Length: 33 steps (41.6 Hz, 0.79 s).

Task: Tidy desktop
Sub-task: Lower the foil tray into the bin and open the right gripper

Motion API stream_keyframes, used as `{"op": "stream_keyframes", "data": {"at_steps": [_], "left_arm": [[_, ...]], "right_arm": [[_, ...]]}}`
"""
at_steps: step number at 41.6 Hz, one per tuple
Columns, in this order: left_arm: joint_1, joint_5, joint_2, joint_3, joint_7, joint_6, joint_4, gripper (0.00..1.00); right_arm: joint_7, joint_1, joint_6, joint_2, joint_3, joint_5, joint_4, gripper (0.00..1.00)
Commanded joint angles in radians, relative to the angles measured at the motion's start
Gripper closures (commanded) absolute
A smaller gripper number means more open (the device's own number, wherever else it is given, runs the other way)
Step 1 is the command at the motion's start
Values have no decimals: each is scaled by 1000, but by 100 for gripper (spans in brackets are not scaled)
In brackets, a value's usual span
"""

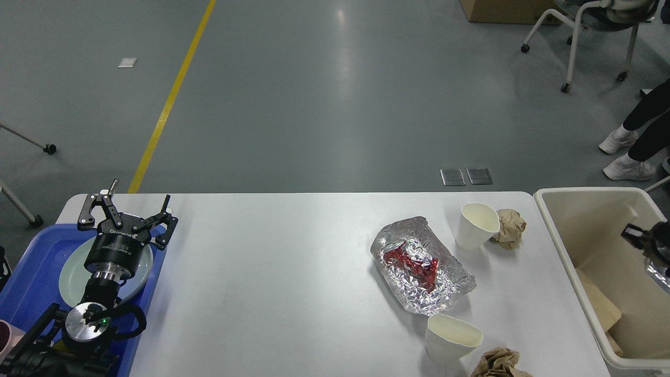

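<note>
Broadly, the desktop [293, 272] runs left-right (corners rounded).

A foil tray [423, 267] sits at centre; paper cups [476, 225] at one and six o'clock, beige bin [586, 293] at three, blue tray [31, 272] at nine.

place: lab or workshop hall | evidence: grey sealed floor [324, 94], yellow floor line [170, 99], castor chair [591, 31], cardboard box [502, 10]

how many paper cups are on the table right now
2. One paper cup stands at the far right beside a crumpled brown paper ball; the other cup sits near the front edge, just past the foil tray.
</note>
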<state>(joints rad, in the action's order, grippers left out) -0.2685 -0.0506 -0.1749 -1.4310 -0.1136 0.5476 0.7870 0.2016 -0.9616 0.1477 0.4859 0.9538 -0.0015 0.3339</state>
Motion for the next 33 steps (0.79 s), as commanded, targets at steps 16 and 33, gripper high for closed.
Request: {"op": "stream_keyframes", "data": {"at_steps": [16, 33], "left_arm": [[0, 0, 0, 0, 0, 0, 0, 4], [0, 0, 0, 0, 0, 0, 0, 4]], "right_arm": [[-1, 305, -241, -227, 0, 8, -236, 100], [1, 354, -244, -254, -1, 8, -236, 100]]}}
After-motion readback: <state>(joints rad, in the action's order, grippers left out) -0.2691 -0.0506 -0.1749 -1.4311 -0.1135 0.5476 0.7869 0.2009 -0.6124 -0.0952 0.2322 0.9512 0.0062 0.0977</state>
